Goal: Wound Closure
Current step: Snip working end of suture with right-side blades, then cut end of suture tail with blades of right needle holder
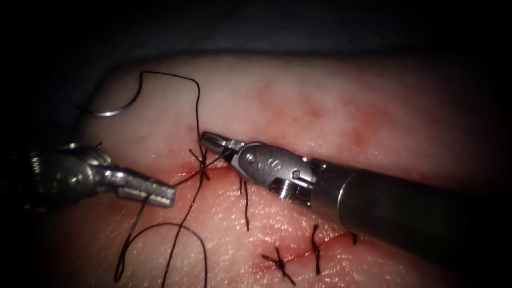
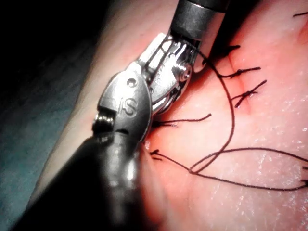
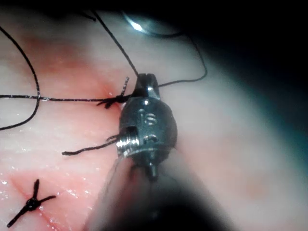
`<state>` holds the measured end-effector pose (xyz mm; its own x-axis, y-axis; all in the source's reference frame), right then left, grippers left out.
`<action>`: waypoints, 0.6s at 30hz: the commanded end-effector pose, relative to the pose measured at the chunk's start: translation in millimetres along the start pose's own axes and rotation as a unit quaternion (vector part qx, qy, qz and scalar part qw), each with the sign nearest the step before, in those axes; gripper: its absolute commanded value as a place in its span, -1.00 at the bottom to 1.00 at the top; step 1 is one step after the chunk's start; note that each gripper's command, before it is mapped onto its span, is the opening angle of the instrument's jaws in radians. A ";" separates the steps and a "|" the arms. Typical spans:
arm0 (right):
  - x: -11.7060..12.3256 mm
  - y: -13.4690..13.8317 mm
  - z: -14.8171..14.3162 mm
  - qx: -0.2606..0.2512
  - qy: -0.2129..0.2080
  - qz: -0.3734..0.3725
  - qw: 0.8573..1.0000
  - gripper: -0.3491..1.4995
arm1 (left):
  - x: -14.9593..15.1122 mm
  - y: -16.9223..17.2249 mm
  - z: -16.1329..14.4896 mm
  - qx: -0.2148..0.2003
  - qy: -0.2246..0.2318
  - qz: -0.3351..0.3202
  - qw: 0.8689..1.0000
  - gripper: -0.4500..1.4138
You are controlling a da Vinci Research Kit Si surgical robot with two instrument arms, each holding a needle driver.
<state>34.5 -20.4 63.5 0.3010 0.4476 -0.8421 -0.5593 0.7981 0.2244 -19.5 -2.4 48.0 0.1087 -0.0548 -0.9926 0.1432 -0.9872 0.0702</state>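
Lying free on tissue (image 1: pixel 330 101), needle (image 1: pixel 114 109); knots (image 1: pixel 278 261) nearby.

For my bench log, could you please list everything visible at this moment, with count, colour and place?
tissue: one, pale pink, under everything.
cuts: two, red lines, running across the tissue, with red fluid along them.
needle: one, silver, curved, lying free on the tissue at upper left, held by neither tool.
thread: one, black, from the needle down to the knot, looping below.
tied stitches: several, black, along the cuts.
left tool: one, silver, left of the knot, thread passing at its tip.
right tool: one, silver, dark shaft, tip beside the knot.
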 end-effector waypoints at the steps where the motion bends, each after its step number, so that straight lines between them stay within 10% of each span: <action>1: 0.5 0.1 0.7 0.002 0.002 0.000 1.000 -0.55 | -0.3 -0.6 0.5 0.000 0.001 0.003 1.000 -1.00; 2: 0.4 0.3 -0.2 0.006 0.004 -0.006 1.000 0.36 | -0.3 -0.2 0.6 -0.001 0.001 0.005 1.000 -1.00; 4: 0.4 1.5 -2.4 0.016 0.009 -0.037 0.999 0.64 | -0.3 0.7 0.7 -0.003 0.001 0.009 1.000 -1.00; 9: 0.3 5.2 -8.2 0.017 0.045 -0.096 0.994 0.96 | 0.3 2.3 1.6 -0.012 0.011 0.019 1.000 -1.00; 18: 0.0 10.1 -14.7 0.010 0.066 -0.157 0.985 0.93 | 0.5 5.4 6.9 -0.051 0.030 0.046 0.997 -1.00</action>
<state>16.8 -19.1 58.3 0.3576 0.1196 -0.9262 -0.4383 0.8972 -0.0534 -25.6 -9.8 47.2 0.1851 -0.1319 -0.9738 0.2403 -0.9548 0.1750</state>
